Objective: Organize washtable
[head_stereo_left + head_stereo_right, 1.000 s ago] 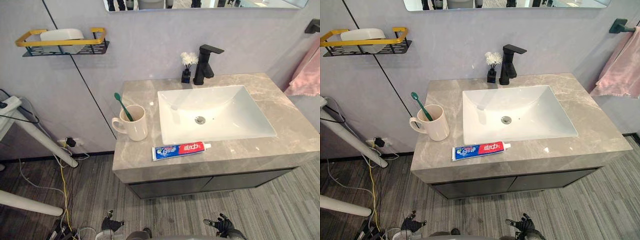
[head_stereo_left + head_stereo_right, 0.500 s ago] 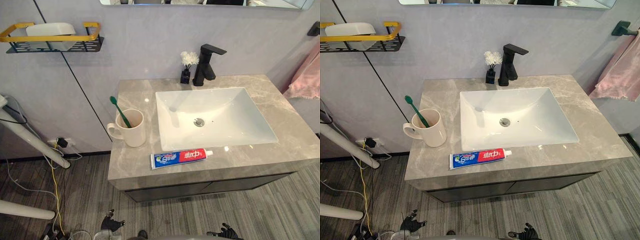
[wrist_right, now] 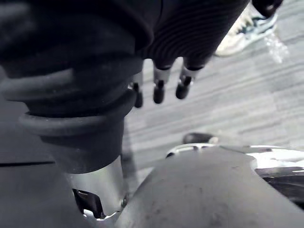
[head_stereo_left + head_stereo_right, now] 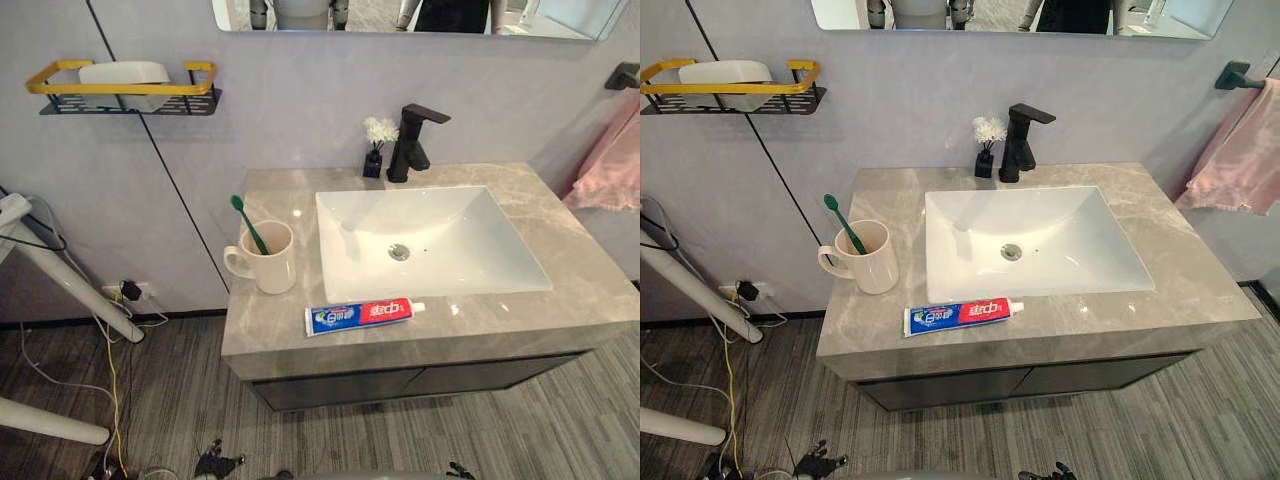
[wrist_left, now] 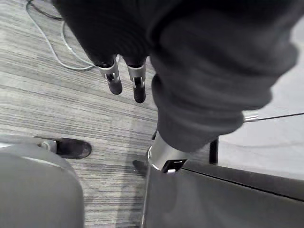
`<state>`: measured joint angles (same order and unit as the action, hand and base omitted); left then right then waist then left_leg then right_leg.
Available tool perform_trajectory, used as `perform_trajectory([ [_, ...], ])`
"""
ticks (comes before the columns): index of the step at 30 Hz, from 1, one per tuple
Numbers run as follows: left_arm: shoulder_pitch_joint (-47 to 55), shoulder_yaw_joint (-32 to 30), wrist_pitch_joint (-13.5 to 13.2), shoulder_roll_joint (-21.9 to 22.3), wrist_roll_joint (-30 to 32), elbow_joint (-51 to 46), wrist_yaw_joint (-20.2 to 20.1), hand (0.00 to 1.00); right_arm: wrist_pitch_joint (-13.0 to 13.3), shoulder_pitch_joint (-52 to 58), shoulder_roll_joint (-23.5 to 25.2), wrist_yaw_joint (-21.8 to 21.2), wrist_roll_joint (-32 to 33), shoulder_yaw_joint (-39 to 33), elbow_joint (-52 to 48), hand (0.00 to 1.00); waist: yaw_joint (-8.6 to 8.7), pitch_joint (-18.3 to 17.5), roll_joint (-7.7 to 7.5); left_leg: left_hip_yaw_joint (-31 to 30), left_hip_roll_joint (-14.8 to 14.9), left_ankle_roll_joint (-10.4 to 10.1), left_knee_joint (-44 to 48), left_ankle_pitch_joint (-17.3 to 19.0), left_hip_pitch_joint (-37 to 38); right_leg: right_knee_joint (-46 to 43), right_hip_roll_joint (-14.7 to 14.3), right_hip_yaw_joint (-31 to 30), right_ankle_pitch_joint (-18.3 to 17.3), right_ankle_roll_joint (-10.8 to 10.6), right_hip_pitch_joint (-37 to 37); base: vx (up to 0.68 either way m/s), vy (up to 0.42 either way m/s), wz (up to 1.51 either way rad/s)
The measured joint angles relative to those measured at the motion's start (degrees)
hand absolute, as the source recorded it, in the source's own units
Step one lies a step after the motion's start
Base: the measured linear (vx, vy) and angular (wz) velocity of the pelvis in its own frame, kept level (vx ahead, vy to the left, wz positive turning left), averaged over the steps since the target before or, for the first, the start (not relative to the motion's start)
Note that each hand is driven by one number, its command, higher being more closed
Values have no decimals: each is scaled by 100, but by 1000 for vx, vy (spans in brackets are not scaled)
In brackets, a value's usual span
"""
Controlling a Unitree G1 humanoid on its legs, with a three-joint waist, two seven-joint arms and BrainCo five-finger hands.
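A cream mug with a green toothbrush standing in it sits on the grey stone washtable, left of the white sink. A blue, red and white toothpaste tube lies flat along the front edge, below the sink. My left hand hangs low over the floor in front of the cabinet, fingers straight and holding nothing. My right hand hangs the same way, fingers relaxed and empty. Both are far below the countertop.
A black faucet and a small black vase of white flowers stand behind the sink. A yellow-railed wall shelf holds a white dish. A pink towel hangs at the right. A person's shoe is on the floor.
The camera has shifted, so the whole scene sits differently in view. Both hands now show lower at the picture's bottom edge. Nothing on the washtable has moved.
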<state>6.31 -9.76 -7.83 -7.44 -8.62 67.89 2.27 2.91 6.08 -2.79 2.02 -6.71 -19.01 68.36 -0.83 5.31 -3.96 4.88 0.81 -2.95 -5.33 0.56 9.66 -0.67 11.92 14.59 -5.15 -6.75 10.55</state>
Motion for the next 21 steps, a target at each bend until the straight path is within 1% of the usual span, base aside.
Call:
perform_trajectory([
  [6,52,-149,16,26,-207,213,-91,0,-28,0,-7,-89,54,-151,65,0,-1,-6,45,-26,5,-16,-3,-43,-15,1,0,-2,-8,-91,-9,-54,-34,1],
  [7,62,-237,18,46,-218,251,-94,0,-35,0,-8,-97,57,-195,92,0,-3,-22,68,-34,4,-15,-3,-46,-42,2,0,5,-8,-99,-30,-19,-30,10],
  [10,147,-478,56,93,-277,254,-95,0,-48,-13,-13,-102,58,-212,112,0,6,-60,61,-113,-1,-8,-1,-70,-139,25,-2,95,-1,-110,-71,11,-29,14],
  [11,165,-673,84,114,-347,274,-93,0,-57,-14,-4,-107,57,-309,126,0,-2,-63,59,-172,-7,-7,0,-80,-180,35,-3,144,-1,-111,-70,30,-31,21],
  [14,204,-1330,131,176,-544,333,-85,0,-64,-57,-20,-111,57,-476,229,0,-22,-65,77,-287,-19,-7,0,-84,-228,79,-6,263,-1,-110,-24,30,-30,21],
  [15,246,-1831,146,193,-668,325,-76,0,-68,-71,-22,-115,54,-545,236,0,-14,-69,95,-339,-23,-7,1,-86,-241,97,-6,283,-2,-108,3,28,-28,27],
  [16,308,-2433,178,149,-735,273,-11,0,-69,-56,-29,-124,51,-596,268,0,-16,-96,151,-363,-24,-7,1,-86,-276,107,-9,309,-4,-106,-8,34,-31,20],
  [17,351,-2687,199,105,-767,197,48,0,-75,-56,-42,-133,45,-600,293,0,-20,-124,157,-378,-24,-7,1,-86,-294,107,-10,321,-5,-105,-17,30,-25,13],
  [18,407,-3151,233,-45,-832,47,128,0,-80,-56,-67,-175,35,-605,299,0,-45,-142,157,-394,-24,-6,1,-86,-294,105,-10,335,-8,-98,-7,20,-25,10],
  [19,422,-3621,256,-232,-881,-161,206,0,-85,-54,-79,-223,9,-696,299,0,-98,-128,204,-408,-25,-6,1,-86,-295,98,-10,345,-17,-84,-1,4,-19,7],
  [20,419,-3820,260,-335,-881,-316,251,0,-88,-43,-79,-228,-12,-735,298,0,-159,-132,212,-411,-25,-6,1,-86,-294,97,-10,348,-17,-83,0,-13,-20,7],
  [21,407,-4163,267,-504,-881,-797,330,0,-93,-12,-74,-232,-22,-822,289,0,-213,-141,232,-438,-26,-6,1,-86,-298,90,-10,372,-34,-53,8,-18,-24,13],
])
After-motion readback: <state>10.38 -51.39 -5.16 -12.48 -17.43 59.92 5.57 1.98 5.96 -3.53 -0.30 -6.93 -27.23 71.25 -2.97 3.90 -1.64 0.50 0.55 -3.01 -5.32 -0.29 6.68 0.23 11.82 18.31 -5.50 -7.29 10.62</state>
